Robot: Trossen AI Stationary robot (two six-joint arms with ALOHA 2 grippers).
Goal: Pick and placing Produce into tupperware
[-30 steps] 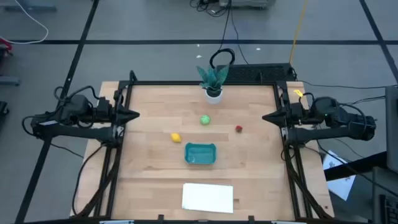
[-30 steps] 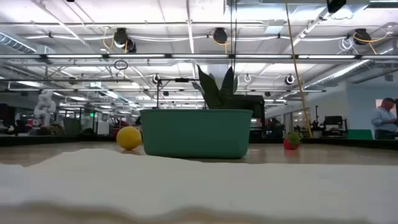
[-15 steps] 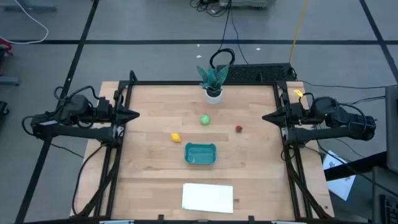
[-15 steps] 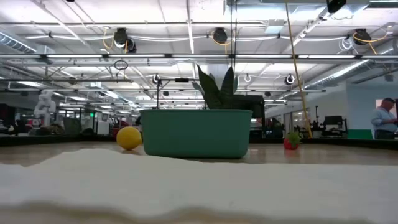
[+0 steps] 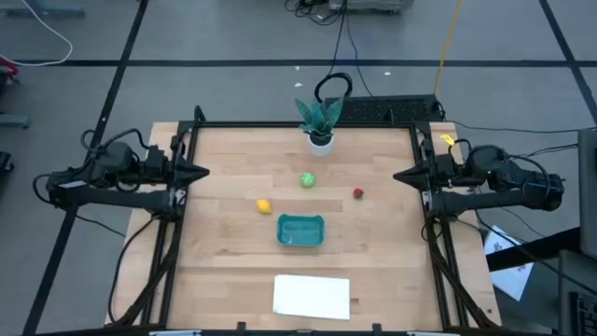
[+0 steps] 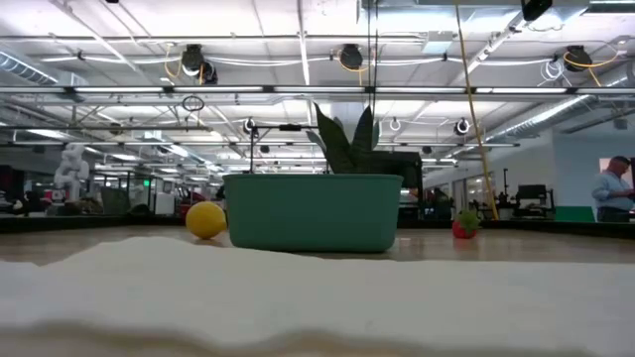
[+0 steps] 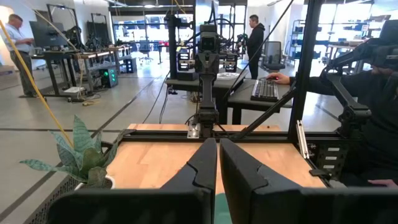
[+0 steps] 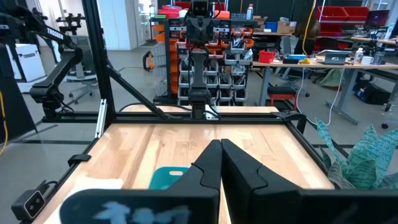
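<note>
High view: lemon (image 5: 264, 206), green piece (image 5: 308, 180), red piece (image 5: 358, 193) outside teal tub (image 5: 300, 231) (left gripper (image 5: 201, 173) and right gripper (image 5: 400, 175) at the table's sides, jaws pressed together, empty).

- Left arm (image 5: 112, 177): dark, nearly black, built of chunky jointed housings with black cables looping over the top.
- Right arm (image 5: 494, 177): the same dark build, with a bulky rounded housing and black cabling.
- Left gripper (image 7: 218, 163): two matte black, wedge-shaped fingers tapering to narrow tips.
- Right gripper (image 8: 220, 163): a matching pair of smooth black tapered fingers.
</note>
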